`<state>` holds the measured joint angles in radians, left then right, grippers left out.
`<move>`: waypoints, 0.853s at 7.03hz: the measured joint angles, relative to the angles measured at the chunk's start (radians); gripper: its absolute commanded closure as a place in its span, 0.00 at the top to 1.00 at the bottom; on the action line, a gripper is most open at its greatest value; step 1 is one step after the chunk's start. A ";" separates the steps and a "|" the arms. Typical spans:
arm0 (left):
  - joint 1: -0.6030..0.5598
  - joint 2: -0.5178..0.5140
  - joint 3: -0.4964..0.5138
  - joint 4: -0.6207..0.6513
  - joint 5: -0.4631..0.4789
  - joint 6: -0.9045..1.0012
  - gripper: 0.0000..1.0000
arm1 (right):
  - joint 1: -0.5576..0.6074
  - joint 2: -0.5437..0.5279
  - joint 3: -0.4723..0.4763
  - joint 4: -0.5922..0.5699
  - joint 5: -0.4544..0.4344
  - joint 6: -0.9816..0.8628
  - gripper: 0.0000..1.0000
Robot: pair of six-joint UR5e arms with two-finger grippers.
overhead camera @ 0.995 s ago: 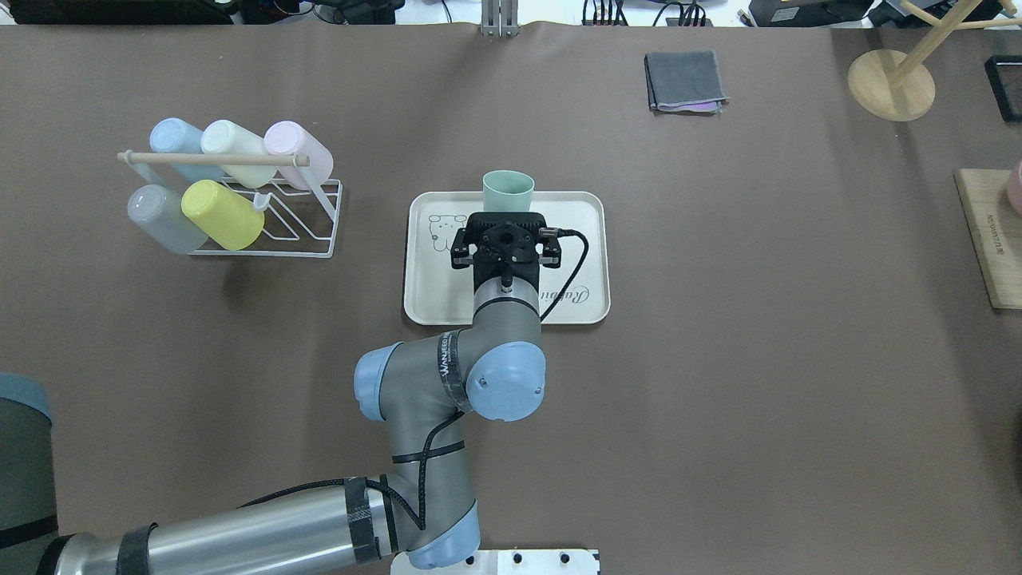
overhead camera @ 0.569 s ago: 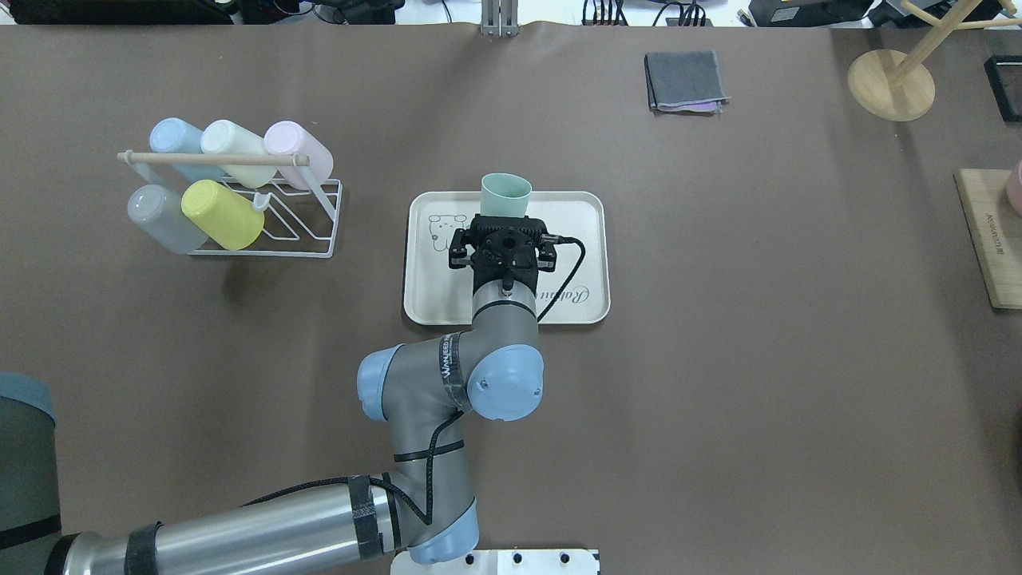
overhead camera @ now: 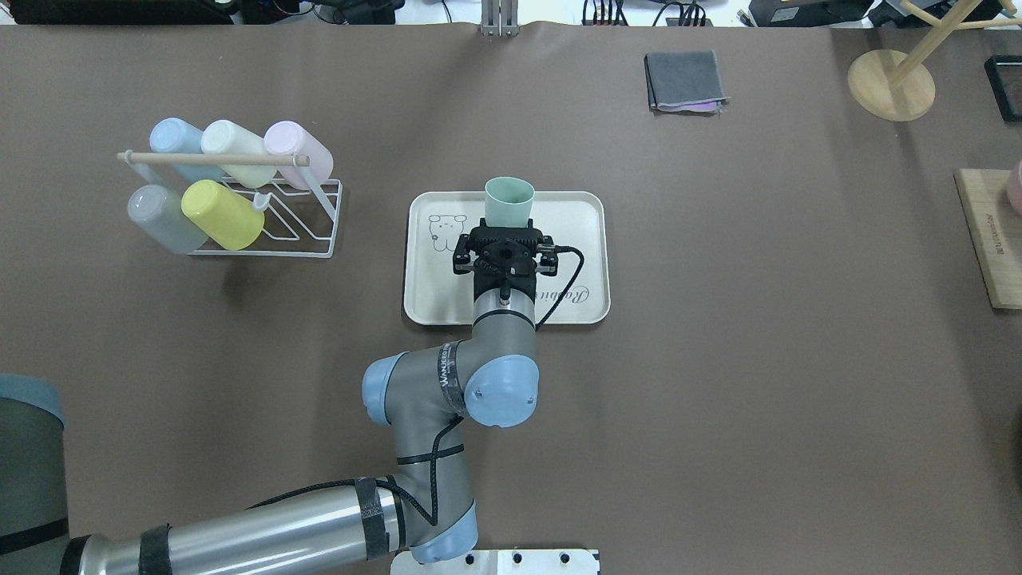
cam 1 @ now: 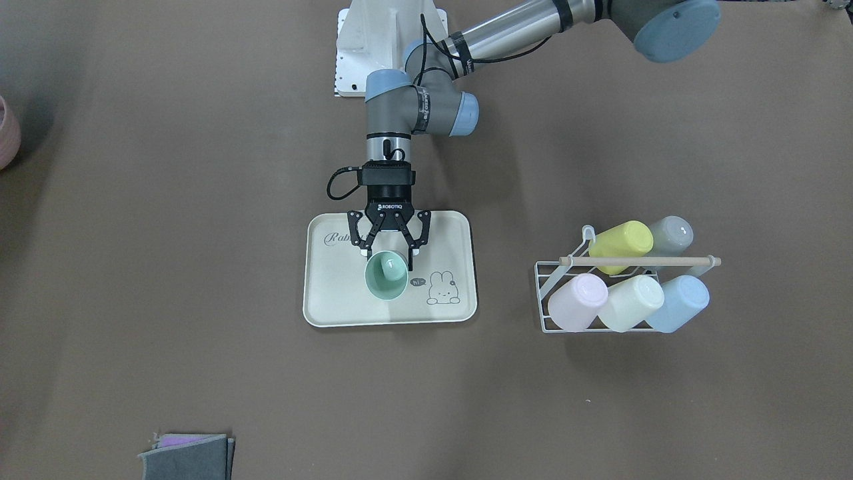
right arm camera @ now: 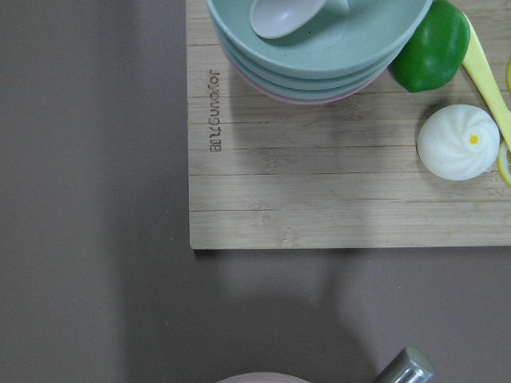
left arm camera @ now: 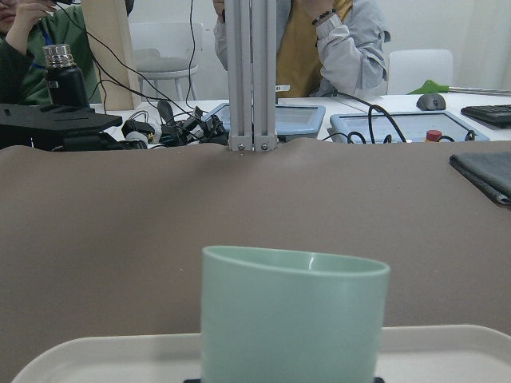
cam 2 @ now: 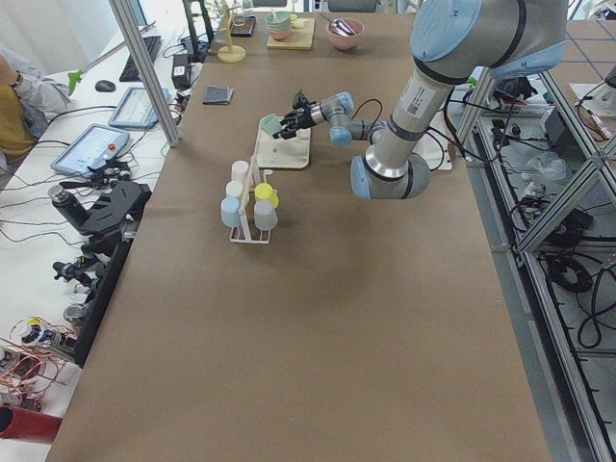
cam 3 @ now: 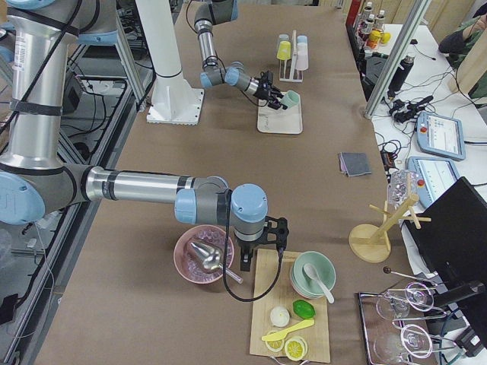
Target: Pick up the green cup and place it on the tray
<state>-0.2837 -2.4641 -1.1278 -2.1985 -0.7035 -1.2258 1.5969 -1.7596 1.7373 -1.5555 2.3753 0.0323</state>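
The green cup is held tilted, mouth leaning away from the gripper, just over the cream tray, near the tray's far edge in the overhead view. My left gripper reaches along the tray with a finger on either side of the cup's lower part and is shut on it. The left wrist view shows the cup close up with the tray rim behind it. My right gripper shows only in the exterior right view, hanging over a wooden board; it is open.
A white wire rack left of the tray holds several pastel cups on their sides. A folded grey cloth and a wooden stand lie at the far right. The wooden board carries stacked bowls and food beside a pink bowl.
The left gripper has drawn back slightly toward the robot and lowered, and the green cup in it now looks smaller and lower over the tray. The right arm is out of the earlier view.
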 measured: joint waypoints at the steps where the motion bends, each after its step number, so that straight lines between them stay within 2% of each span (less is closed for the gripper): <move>1: 0.003 -0.002 0.009 -0.003 0.001 -0.001 0.23 | 0.000 -0.001 0.000 0.000 0.000 0.001 1.00; 6: 0.010 -0.003 0.044 -0.060 -0.001 -0.006 0.24 | 0.000 -0.004 -0.006 0.000 -0.008 0.002 1.00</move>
<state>-0.2741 -2.4667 -1.0837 -2.2581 -0.7040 -1.2321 1.5969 -1.7634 1.7315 -1.5555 2.3673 0.0346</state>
